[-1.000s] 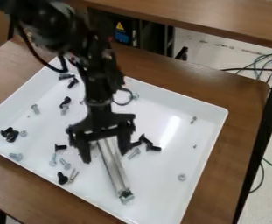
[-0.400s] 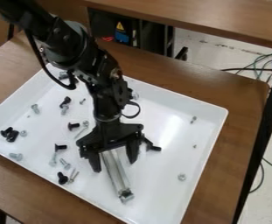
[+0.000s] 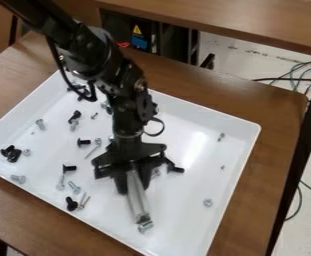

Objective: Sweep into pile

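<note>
The black gripper [image 3: 135, 184] hangs low over the lower middle of the white tray [image 3: 234, 155]. Its two fingers are shut on the upper part of a silver metal bar [image 3: 138, 201], one on each side. The bar slants down to a shiny lower end near the tray's front. Left of the gripper lie loose screws and bolts, among them a black one [image 3: 71, 203] and a silver one [image 3: 74, 187]. Close by on its right is another black bolt [image 3: 176, 169].
A nut [image 3: 208, 202] lies toward the tray's right side, and small bits [image 3: 221, 136] lie farther back. At the left are dark fasteners [image 3: 11, 153] and a silver bolt [image 3: 18, 178]. The raised rim runs around the tray on a brown wooden table [image 3: 278, 115].
The gripper has shifted right and slightly down, and its fingers have come together on the bar. The bar's upper end has swung a little right. Bolts formerly behind the arm show at its left.
</note>
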`<state>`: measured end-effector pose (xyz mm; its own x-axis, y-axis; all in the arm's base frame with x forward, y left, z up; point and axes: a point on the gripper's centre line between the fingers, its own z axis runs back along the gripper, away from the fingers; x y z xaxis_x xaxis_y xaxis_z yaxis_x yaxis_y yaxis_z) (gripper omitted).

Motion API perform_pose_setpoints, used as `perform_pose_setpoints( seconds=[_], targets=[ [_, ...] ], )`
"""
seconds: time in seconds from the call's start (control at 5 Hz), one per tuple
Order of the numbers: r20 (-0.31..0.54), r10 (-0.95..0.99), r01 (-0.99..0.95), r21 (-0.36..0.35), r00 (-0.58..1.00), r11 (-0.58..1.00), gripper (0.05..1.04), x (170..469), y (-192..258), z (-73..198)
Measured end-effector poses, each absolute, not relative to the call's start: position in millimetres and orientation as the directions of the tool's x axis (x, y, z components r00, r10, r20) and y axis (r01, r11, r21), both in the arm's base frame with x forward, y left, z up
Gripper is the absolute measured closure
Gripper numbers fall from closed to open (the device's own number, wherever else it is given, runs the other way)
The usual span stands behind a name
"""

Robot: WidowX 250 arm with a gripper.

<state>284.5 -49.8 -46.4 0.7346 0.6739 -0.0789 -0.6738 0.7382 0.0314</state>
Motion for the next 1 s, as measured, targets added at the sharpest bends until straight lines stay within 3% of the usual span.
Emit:
perform_pose_setpoints(
  seconds=[0.2,0.4,0.6,0.8,1.0],
  targets=[
    [-0.088,0.663,-0.661,0.057,0.743,0.749,0.720,281,-49,-45],
    [-0.098,0.624,-0.619,0.074,0.776,0.782,0.720,277,-50,-20],
    [-0.105,0.464,-0.453,0.109,0.880,0.885,0.720,280,-61,5],
    [-0.104,0.263,-0.252,0.113,0.959,0.961,0.720,276,-91,12],
    [-0.118,0.050,-0.042,0.071,0.992,0.997,0.720,274,-125,21]
  ],
)
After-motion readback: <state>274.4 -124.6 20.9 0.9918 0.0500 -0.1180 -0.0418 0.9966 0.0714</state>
